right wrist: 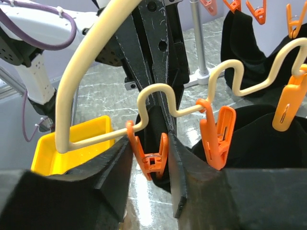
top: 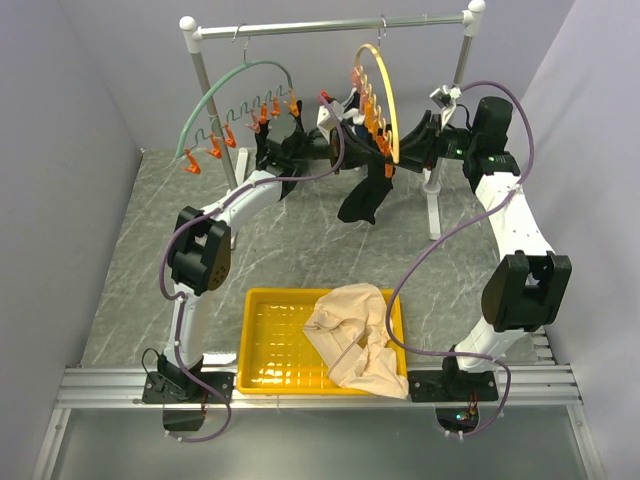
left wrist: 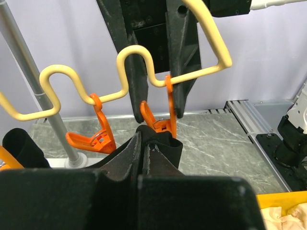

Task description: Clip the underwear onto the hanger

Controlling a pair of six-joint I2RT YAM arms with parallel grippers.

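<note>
**Left gripper** [left wrist: 145,143]: You had these jaws closed tight, a fold of the underwear [left wrist: 170,151] pinched between the tips. The fold sat just under the clip [right wrist: 149,158], close to it; whether it touched could not be told.

**Right gripper** [right wrist: 148,139]: You had these jaws part open, one finger on each side of that clip and both seemingly against it. They faced the left gripper from across the wire. How hard they pressed could not be told.

**Clip:** Orange, hung from a dip in the wavy wire, between the right fingers.

**Hanger** [right wrist: 96,138]: Pale yellow arc with a wavy wire below. It hung from the rail [top: 330,25], right of centre, with both grippers at its lower run.

**Other clips** [right wrist: 218,139]: Orange, strung along the same wire beside the held one, with black fabric behind and below them. Whether they gripped it could not be told.

**Underwear, remainder:** Black, drooped beneath the hanger between the two arms, its lower end hanging above the table [top: 140,250].

**Green hanger** [top: 250,65]: On the same rail, to the left, with its own orange clips.

**Tray** [top: 262,300]: Yellow, at the near edge between the arm bases.

**Beige garment** [top: 360,330]: Bunched in the tray's right side and draped over its right rim.
</note>
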